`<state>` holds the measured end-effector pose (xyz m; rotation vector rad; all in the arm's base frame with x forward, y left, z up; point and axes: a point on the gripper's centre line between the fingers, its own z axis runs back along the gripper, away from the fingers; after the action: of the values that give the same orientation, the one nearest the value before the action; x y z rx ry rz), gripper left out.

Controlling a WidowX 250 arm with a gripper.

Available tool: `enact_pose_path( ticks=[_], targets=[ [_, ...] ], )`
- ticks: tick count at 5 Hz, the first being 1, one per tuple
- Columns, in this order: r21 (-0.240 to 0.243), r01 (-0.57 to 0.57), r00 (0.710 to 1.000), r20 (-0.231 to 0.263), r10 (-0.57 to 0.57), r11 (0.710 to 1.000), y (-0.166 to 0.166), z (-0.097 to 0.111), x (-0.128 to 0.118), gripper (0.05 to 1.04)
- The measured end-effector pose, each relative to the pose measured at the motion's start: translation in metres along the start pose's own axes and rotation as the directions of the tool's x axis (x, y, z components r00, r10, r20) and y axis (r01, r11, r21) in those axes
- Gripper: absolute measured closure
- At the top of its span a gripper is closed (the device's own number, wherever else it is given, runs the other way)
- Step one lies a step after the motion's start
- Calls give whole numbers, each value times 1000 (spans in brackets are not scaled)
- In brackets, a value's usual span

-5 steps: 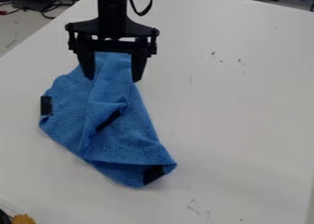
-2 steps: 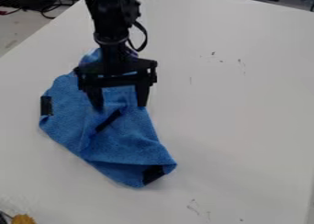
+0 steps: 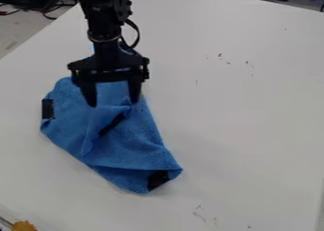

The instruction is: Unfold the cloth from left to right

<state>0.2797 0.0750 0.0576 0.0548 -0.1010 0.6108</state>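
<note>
While dark cables (image 3: 48, 17) trail over the floor (image 3: 18, 27) beyond the slanting upper-left edge of the white table (image 3: 247, 116), a small orange-yellow object (image 3: 24, 226) sits at the bottom-left of the view, with a thin dark rod (image 3: 5, 221) beside it. Small dark marks speckle the tabletop, some toward its far edge and others on the near side. What stands over the work is the black arm (image 3: 103, 17), which comes in from the top across the table's far left part, a cord loop (image 3: 137, 36) bulging from its side; it hides part of the cloth's far end. The gripper (image 3: 113, 102) hangs down over the far half of the blue cloth (image 3: 136, 149), its two fingers spread wide apart and pinching nothing, with blue fabric visible between them. Whether the tips touch the fabric, I cannot tell. From beneath the gripper the cloth runs toward the near side of the table, slanting rightward, on the left part of the tabletop. It lies rumpled and partly folded: a raised fold and a black patch sit just below the fingers, another black patch lies at its left edge, and a third marks the near right corner, by a folded-over flap.
</note>
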Motion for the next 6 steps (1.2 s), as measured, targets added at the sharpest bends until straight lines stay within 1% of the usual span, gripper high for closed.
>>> enact_pose_path(
  ticks=[1,2,3,4,5,6],
  targets=[
    [23,-22,1000,-3,22,999,13,-3,5,82],
    [18,-45,999,-23,46,999,23,-14,7,82],
    [8,-59,997,-56,59,998,22,-20,3,82],
    [12,-54,989,-136,55,998,21,-26,-9,82],
    [5,-68,985,-160,68,998,19,-26,-13,132],
    [-17,-62,986,-156,59,998,17,-30,-14,417]
  ],
)
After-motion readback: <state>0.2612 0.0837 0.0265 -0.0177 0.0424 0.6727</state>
